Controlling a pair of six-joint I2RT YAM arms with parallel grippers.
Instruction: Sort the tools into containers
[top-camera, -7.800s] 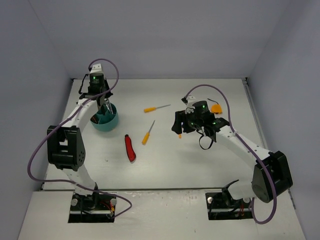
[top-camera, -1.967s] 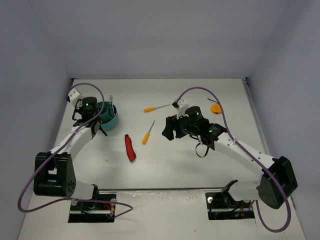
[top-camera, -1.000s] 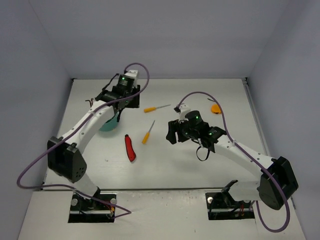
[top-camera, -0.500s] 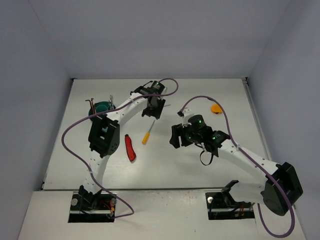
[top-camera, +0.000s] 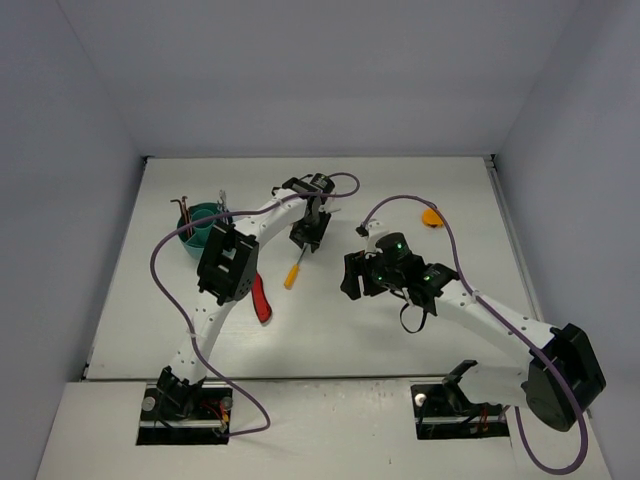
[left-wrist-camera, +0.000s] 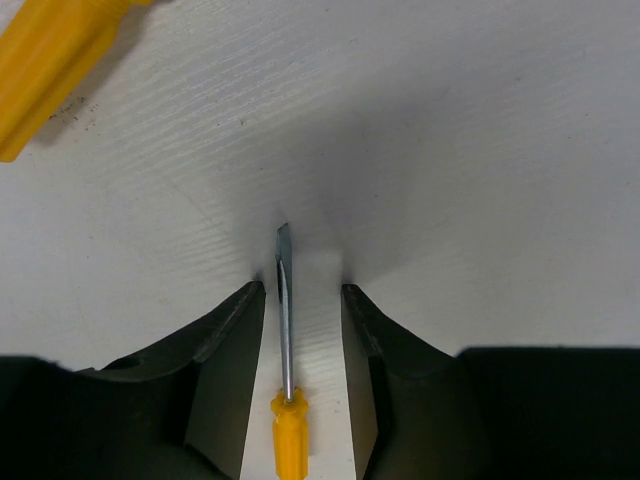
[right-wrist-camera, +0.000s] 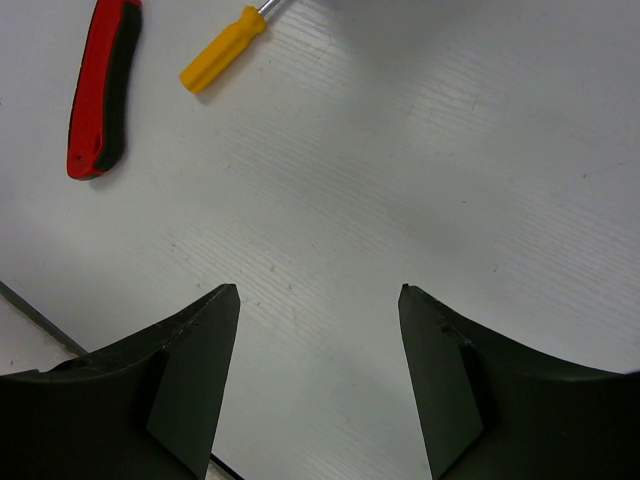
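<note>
1. left hand (left-wrist-camera: 302, 290) is out over the middle of the desk (top-camera: 400, 180), pointing down, and it's around the loose screwdriver's steel shaft, fingers closed partway in on it. The steel shaft sticks straight out between the two fingertips and the flat tip is right at the desk surface
2. the loose screwdriver (top-camera: 293, 271) lies flat on the desk just under that hand, orange handle toward the arm bases, shaft angled up toward the hand. In the left wrist view its shaft shows between the fingers, handle at the bottom
3. folding knife (top-camera: 262, 298), red and black, lies on the desk left of the loose screwdriver, partly behind the left arm in the top view
4. teal tub (top-camera: 192, 240) sits at the back left of the desk, well apart from the left hand, half hidden by the left arm. A dark hex key (top-camera: 183, 206) and a thin silver wrench (top-camera: 221, 200) stick up out of it, which compartments I can't tell
5. right hand (right-wrist-camera: 318, 290) hangs over bare desk right of the loose screwdriver, jaws wide apart with nothing between them. Its wrist view has the folding knife and the loose screwdriver's handle up in the top left, clear of the fingers
6. small orange thing (top-camera: 432, 215) at the back right of the desk, too small to say what it is
</note>
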